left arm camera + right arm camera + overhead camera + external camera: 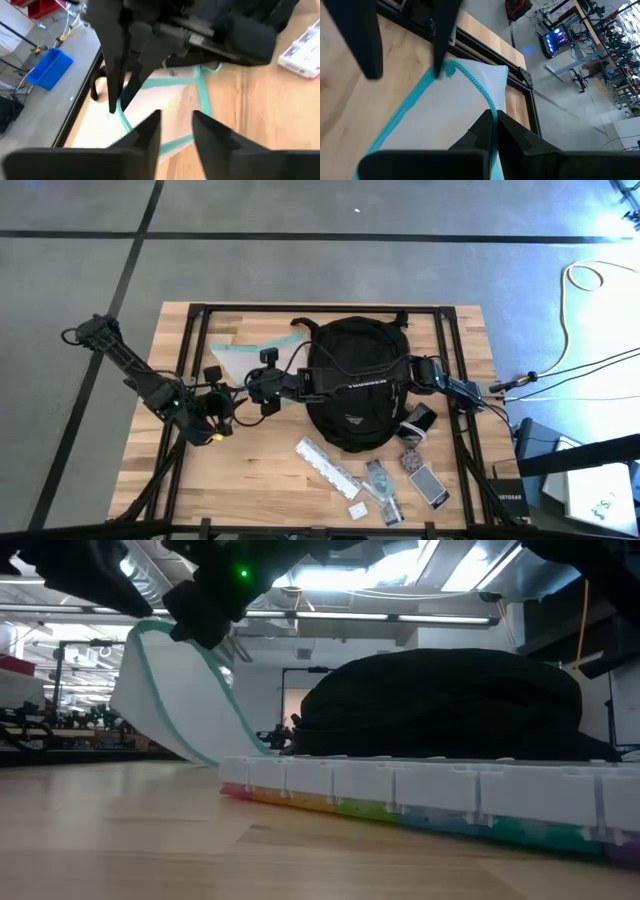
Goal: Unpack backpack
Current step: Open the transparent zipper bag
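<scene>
The high view is evenly lit and rather soft; fine detail is missing. A strong bluish-white glare sits in its upper right corner, over the grey floor. The pale wooden tabletop (260, 470) shows only weak, short shadows. In the low view, long ceiling lamps (330, 580) shine brightly behind the scene, so the large black fabric backpack (445, 705) is only a dark shape with no detail. The near tabletop there is blurred. In both wrist views the near dark fingers (145, 137) are out of focus and nearly black. The room behind in the right wrist view is bright and washed out.
</scene>
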Robot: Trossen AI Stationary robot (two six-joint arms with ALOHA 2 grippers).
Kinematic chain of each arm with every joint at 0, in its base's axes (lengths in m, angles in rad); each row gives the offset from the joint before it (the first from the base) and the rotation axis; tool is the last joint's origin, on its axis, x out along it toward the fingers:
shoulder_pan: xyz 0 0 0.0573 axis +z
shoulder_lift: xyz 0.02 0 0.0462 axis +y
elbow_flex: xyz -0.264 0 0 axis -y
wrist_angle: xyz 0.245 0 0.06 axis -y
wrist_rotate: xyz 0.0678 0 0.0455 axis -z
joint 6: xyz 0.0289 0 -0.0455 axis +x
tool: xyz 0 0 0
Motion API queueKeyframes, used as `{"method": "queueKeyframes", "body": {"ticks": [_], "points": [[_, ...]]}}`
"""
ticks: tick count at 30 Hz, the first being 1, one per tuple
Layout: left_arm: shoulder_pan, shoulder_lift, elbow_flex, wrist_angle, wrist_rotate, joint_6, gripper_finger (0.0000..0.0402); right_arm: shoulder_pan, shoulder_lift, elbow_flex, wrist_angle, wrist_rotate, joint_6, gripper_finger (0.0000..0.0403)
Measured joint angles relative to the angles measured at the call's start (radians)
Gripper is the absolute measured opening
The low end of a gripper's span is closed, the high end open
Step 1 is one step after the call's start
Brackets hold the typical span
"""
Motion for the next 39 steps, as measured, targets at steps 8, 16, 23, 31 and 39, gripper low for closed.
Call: {"method": "queueKeyframes", "body": {"ticks": [8,16,23,31,39], "points": [[0.103,0.027,0.000,-0.003,-0.044,0.000,0.0271,0.000,0.000,-0.001,-0.002,-0.013,0.000,0.0000],[0.173,0.124,0.000,-0.006,-0.065,0.011,0.0298,0.000,0.001,-0.001,-0.005,-0.013,-0.001,0.0000],[0.225,0.143,0.000,-0.013,-0.126,0.008,0.0261,0.004,0.001,-0.002,-0.025,-0.039,-0.005,0.0000],[0.269,0.143,0.000,-0.013,-0.071,0.026,0.0211,0.019,0.001,-0.002,-0.015,-0.052,-0.060,0.0000],[0.269,0.144,0.000,-0.013,-0.029,0.056,0.0070,0.019,0.001,-0.002,-0.015,-0.052,-0.039,0.0000]]}}
